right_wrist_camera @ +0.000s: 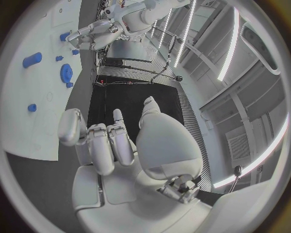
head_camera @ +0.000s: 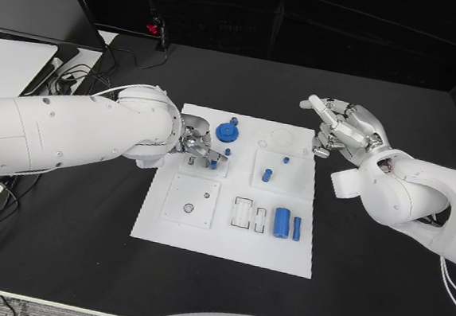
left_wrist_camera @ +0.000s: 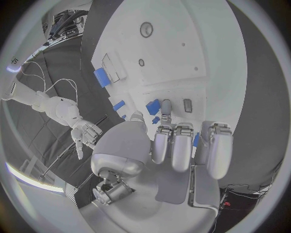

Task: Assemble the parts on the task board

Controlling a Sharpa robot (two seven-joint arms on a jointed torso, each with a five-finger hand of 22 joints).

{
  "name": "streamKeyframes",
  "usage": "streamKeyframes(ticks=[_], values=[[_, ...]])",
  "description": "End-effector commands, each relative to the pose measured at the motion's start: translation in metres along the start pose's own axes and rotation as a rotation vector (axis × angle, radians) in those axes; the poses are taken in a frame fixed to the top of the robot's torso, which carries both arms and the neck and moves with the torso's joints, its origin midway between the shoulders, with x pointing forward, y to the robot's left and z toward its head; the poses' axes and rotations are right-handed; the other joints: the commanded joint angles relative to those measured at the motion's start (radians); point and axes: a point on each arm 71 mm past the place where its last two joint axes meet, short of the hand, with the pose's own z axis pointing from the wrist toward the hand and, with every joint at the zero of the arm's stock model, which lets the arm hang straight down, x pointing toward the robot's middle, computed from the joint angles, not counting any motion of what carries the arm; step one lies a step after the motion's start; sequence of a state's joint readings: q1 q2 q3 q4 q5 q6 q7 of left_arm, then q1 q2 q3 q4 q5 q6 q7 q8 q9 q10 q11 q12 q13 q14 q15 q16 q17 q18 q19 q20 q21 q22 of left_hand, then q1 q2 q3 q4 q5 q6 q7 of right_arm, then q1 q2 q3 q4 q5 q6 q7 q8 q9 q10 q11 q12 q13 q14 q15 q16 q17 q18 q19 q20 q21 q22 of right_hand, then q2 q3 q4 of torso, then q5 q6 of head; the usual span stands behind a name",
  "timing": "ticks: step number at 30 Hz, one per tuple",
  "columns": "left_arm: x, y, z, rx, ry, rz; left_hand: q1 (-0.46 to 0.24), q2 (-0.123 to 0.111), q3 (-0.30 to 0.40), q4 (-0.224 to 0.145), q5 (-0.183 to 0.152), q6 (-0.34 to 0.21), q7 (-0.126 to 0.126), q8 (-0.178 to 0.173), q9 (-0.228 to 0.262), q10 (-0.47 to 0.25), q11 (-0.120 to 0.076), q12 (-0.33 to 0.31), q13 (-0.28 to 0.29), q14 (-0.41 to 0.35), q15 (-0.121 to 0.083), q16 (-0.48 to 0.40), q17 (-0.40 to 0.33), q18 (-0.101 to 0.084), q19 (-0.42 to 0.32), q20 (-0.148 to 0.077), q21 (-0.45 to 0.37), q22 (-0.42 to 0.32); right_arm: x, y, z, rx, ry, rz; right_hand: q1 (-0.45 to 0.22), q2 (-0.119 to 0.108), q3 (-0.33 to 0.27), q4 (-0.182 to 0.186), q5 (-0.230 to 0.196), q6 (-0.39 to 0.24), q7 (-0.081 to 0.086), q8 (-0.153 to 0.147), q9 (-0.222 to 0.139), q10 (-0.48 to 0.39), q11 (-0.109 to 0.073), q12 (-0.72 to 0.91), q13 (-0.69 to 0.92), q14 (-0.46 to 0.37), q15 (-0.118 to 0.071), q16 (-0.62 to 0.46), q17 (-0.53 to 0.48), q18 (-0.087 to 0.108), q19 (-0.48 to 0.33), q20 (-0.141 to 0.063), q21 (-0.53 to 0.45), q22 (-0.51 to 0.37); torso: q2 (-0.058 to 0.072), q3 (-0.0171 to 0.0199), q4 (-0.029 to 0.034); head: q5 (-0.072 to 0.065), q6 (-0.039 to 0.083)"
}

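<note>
- The left hand point(head_camera: 198, 147) hovers low over the board point(head_camera: 227, 242), fingers curled above a small blue peg point(head_camera: 213, 164); whether it grips anything, I cannot tell.
- The right hand point(head_camera: 346, 130) hangs beside the board's far corner, fingers loose, holding nothing.
- Likely a peg is being seated; next comes a careful press.
- The left fingertips hide the contact.

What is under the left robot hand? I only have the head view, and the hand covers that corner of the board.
Observer: In the left wrist view, a small blue part lies on the task board just past the fingertips of the left robot hand.
Operator: Is the hand holding anything?
Observer: A blue sliver shows between two fingers; I cannot tell whether it is gripped.
Operator: And the right robot hand's palm?
Observer: In the right wrist view, the right robot hand has nothing in its palm and is off the board's edge.
</note>
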State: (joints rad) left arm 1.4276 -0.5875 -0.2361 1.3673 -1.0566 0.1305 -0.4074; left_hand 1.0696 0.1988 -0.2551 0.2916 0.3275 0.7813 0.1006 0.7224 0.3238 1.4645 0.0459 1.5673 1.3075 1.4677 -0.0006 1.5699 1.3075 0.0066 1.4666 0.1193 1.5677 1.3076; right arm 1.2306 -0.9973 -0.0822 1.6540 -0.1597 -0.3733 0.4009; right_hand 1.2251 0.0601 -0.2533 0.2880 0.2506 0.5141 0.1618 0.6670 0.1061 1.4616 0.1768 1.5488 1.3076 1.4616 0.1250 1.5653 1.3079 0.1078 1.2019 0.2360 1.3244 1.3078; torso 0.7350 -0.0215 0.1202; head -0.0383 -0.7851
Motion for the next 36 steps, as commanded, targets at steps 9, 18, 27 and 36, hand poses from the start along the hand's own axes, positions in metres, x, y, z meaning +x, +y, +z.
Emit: streamKeyframes(ticks=[9,18,27,36], values=[[0.0005,-0.0028,0.0018,0.015,0.014,0.003,0.047,0.003,0.009,-0.001,0.036,-0.003,-0.009,-0.01,0.026,0.106,-0.011,0.003,0.263,0.103,-0.011,0.001,0.263,-0.007,0.104,-0.01,0.003,0.263,-0.0003,-0.0017,-0.0003,0.018,-0.004,0.001,0.0,0.008,-0.004,0.002,0.006,-0.011,0.085,0.004,-0.002,0.009,0.003,0.001,0.183,0.078,0.003,0.005,0.229,-0.014,-0.017,0.001,-0.009,0.14,0.0,0.0007,0.0013,-0.006,-0.001],[0.0015,-0.0054,0.0031,0.025,0.02,0.006,0.075,0.008,0.015,0.0,0.063,-0.003,-0.012,-0.014,0.045,0.106,-0.014,0.003,0.263,0.103,-0.014,0.001,0.263,-0.007,0.104,-0.013,0.003,0.263,-0.0005,-0.0026,-0.0003,0.028,-0.006,0.0,0.0,0.011,-0.004,0.003,0.006,-0.013,0.085,0.006,-0.003,0.005,0.003,0.001,0.181,0.072,0.003,0.005,0.222,-0.011,-0.03,0.002,-0.015,0.136,0.0,0.0001,0.0016,-0.008,-0.003],[0.0019,-0.006,0.0037,0.025,0.024,0.008,0.137,0.02,0.044,0.0,0.118,-0.005,-0.019,-0.023,0.07,0.106,-0.021,0.003,0.263,0.103,-0.019,0.001,0.263,-0.007,0.104,-0.016,0.003,0.263,-0.0006,-0.0034,-0.0004,0.035,-0.007,0.0,-0.002,0.014,-0.004,0.003,0.007,-0.015,0.086,0.007,-0.005,-0.009,0.004,-0.002,0.169,0.066,0.004,0.005,0.216,-0.008,-0.043,0.003,-0.021,0.132,0.0,-0.0001,0.0015,-0.01,-0.006],[0.0023,-0.0058,0.0044,0.023,0.033,0.012,0.196,0.012,0.075,-0.002,0.165,-0.004,-0.024,-0.036,0.092,0.106,-0.026,0.003,0.263,0.103,-0.023,0.001,0.263,-0.007,0.104,-0.02,0.003,0.263,-0.0009,-0.0042,-0.0006,0.042,-0.008,0.0,-0.002,0.016,-0.004,0.003,0.007,-0.017,0.086,0.008,-0.006,-0.012,0.005,-0.003,0.167,0.065,0.004,0.005,0.215,-0.008,-0.046,0.003,-0.021,0.132,0.0,0.0001,0.0013,-0.014,-0.008]])
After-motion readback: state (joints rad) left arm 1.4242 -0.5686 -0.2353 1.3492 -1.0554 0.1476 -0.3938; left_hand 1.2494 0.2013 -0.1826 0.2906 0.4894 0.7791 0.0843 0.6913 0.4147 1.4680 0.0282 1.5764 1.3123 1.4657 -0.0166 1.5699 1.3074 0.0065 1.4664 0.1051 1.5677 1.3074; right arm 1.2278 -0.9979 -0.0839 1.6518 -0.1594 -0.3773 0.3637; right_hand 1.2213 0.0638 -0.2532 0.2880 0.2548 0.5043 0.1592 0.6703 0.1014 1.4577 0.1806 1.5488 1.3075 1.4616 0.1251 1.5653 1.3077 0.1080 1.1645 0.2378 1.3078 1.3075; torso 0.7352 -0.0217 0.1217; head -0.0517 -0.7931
